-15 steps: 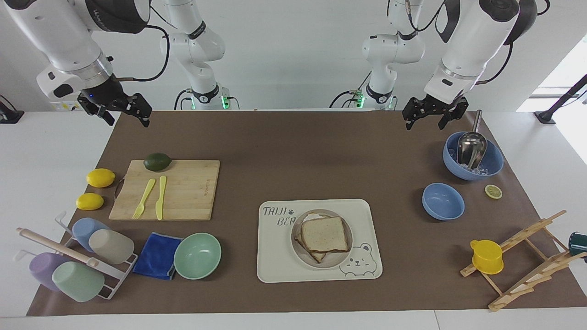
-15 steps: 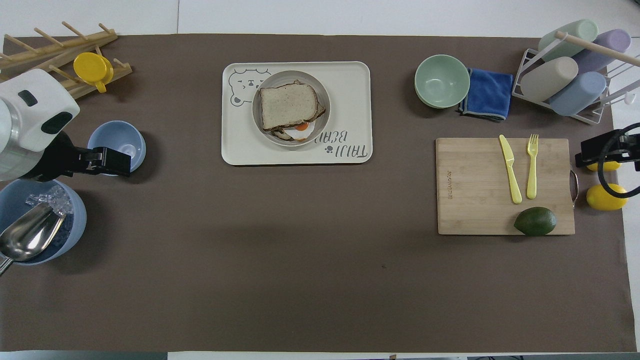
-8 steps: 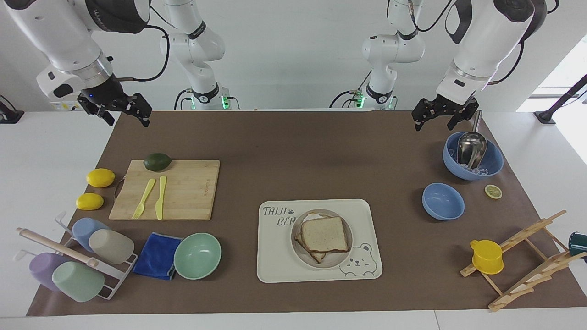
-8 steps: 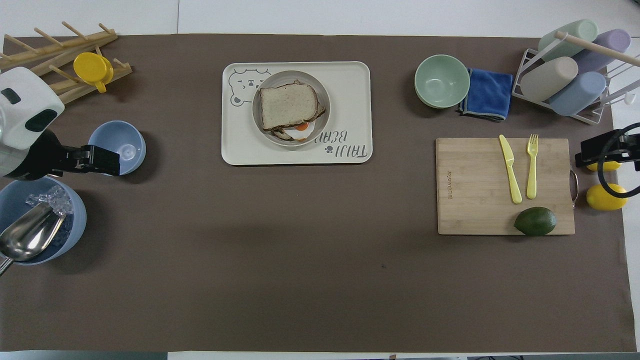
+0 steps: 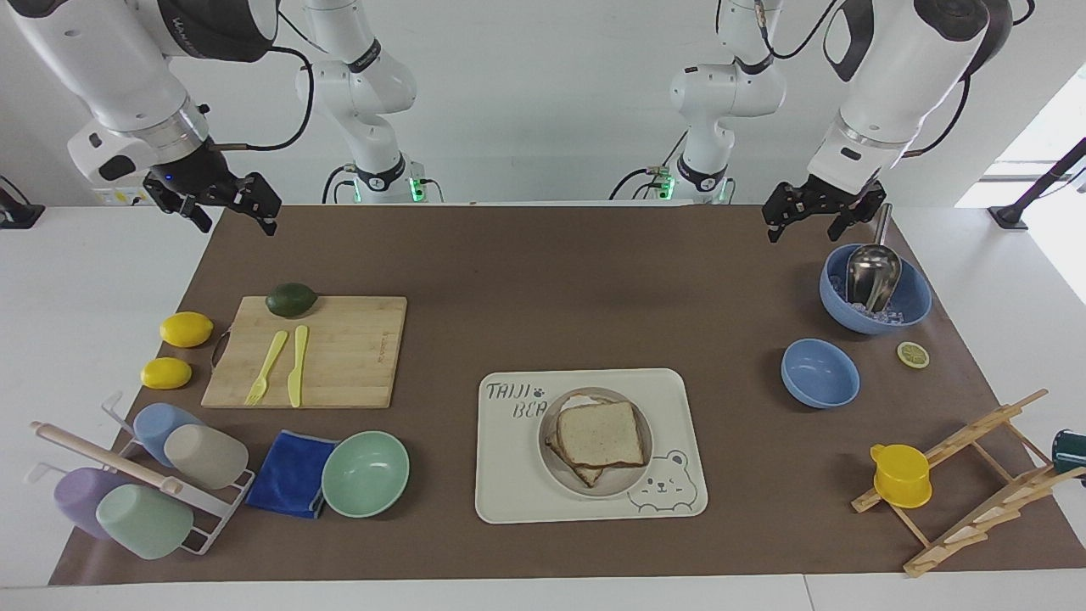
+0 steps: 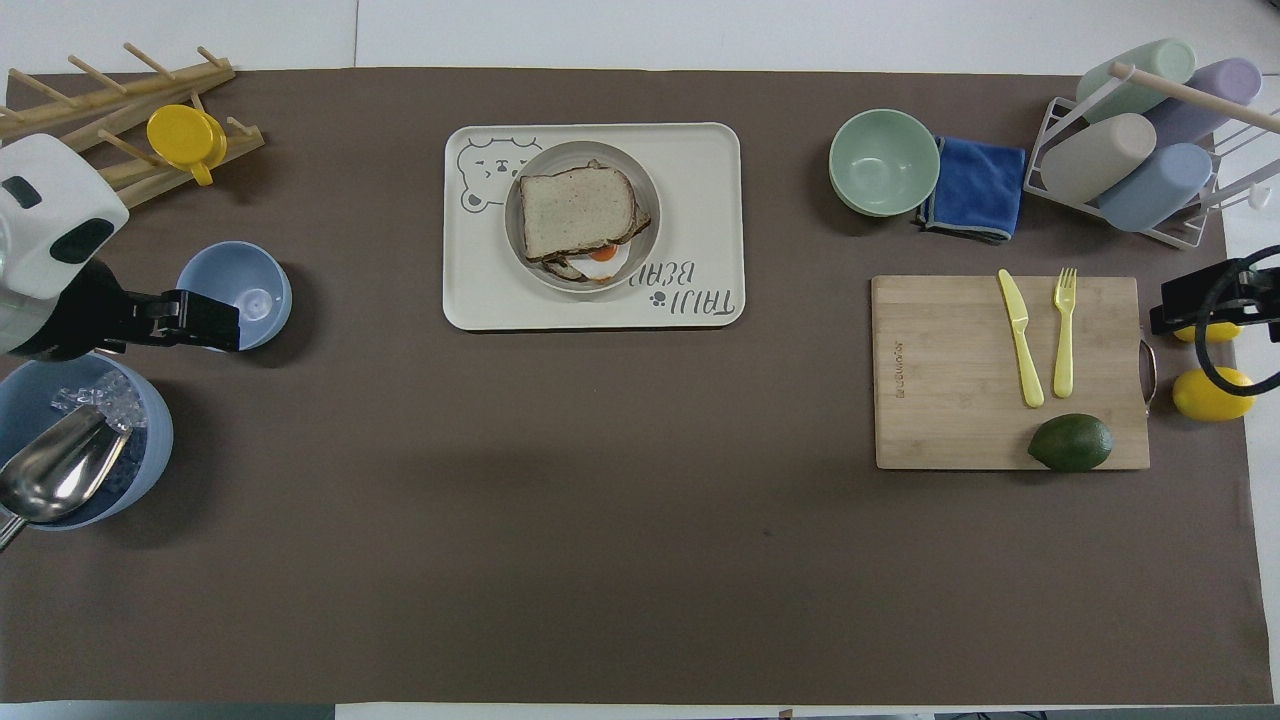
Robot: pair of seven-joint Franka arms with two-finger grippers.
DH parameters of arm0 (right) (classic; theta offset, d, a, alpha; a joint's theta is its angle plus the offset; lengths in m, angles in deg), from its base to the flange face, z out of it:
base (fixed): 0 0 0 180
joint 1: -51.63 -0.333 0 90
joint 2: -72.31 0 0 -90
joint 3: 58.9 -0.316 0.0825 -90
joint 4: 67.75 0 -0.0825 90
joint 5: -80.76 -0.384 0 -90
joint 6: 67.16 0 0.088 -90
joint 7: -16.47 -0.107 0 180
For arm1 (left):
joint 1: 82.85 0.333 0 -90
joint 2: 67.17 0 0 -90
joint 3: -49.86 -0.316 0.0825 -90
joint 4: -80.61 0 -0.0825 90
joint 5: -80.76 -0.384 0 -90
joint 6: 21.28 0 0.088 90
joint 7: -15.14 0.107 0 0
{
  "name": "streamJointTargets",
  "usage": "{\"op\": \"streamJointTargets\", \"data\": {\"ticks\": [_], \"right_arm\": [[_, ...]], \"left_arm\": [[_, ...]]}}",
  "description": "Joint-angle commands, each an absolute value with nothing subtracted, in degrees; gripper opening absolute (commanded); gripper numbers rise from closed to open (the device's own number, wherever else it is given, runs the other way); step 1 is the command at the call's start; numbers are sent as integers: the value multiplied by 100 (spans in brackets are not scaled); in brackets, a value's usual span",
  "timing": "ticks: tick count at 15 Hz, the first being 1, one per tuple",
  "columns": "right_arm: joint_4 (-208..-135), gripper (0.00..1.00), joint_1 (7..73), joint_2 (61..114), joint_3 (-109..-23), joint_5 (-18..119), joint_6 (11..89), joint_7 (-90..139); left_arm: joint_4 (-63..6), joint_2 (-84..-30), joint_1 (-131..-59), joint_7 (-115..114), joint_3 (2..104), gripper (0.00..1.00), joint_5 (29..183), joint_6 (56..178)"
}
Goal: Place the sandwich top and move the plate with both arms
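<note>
The sandwich top [image 5: 599,433] lies flat on a toast slice with a fried egg, on the plate [image 5: 629,480]. The plate stands on the bear-printed tray [image 5: 509,475]. In the overhead view the sandwich top [image 6: 577,212] covers most of the plate [image 6: 640,260], and a bit of egg shows at its edge nearer the robots. My left gripper [image 5: 803,226] hangs open and empty in the air beside the large blue bowl [image 5: 876,297]. In the overhead view it [image 6: 215,320] overlaps the small blue bowl's edge. My right gripper [image 5: 237,221] waits open and empty over the mat's edge, also seen in the overhead view [image 6: 1175,305].
A large blue bowl holds ice and a metal scoop [image 5: 872,271]. A small blue bowl [image 5: 820,372] and a lemon slice [image 5: 913,354] lie farther out. A cutting board [image 5: 310,352] carries an avocado, fork and knife. Nearby are two lemons, a green bowl [image 5: 366,473], a blue cloth, a cup rack and a wooden rack with a yellow cup.
My left gripper moved a little toward its own end of the table, closer to the large blue bowl, then stopped. The right arm, sandwich and plate have not moved.
</note>
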State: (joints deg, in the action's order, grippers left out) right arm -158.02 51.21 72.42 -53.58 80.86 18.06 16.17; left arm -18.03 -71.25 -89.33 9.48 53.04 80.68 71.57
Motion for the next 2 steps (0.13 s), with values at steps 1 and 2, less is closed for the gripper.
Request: {"op": "streamJointTargets", "data": {"ticks": [1,2], "right_arm": [[-15792,100,5145,7249,-5354,7980,1722,1664],[-15792,100,5136,7249,-5354,7988,1722,1664]], "left_arm": [[-1836,-7166,-8892,960,5320,100,8050,7171],[-1836,-7166,-8892,960,5320,100,8050,7171]]}}
